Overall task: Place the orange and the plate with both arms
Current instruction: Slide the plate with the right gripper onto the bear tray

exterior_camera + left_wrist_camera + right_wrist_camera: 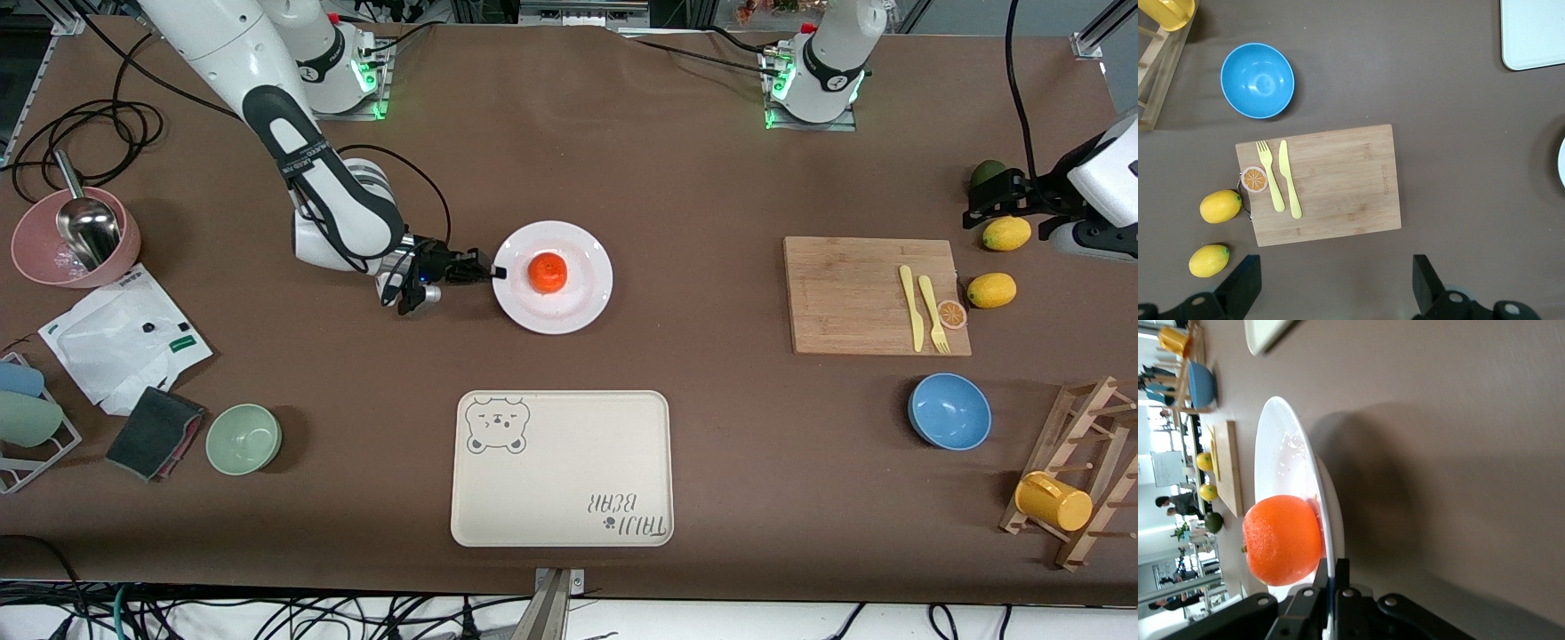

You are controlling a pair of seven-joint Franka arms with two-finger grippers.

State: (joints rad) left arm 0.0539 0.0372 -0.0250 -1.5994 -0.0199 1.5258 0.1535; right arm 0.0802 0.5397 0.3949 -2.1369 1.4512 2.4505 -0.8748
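The white plate [582,253] is held just above the middle of the table with the orange [548,272] on its centre. My right gripper [492,271] is shut on the plate's rim at the side toward the right arm's end. In the right wrist view the fingers [1342,568] pinch the thin rim of the plate [1281,447], with the orange [1281,539] just past them. My left gripper [976,206] hangs open and empty over the table by the lemons. Its fingers [1245,283] stand wide apart above bare table beside the cutting board [1331,180].
The cream bear-print tray [560,467] lies nearer the front camera than the plate. The cutting board [853,298] holds a yellow fork, a knife and an orange-slice disc [952,313]. Two lemons [991,290], a blue bowl [949,411], a green bowl [244,438] and a pink bowl [76,249] stand around.
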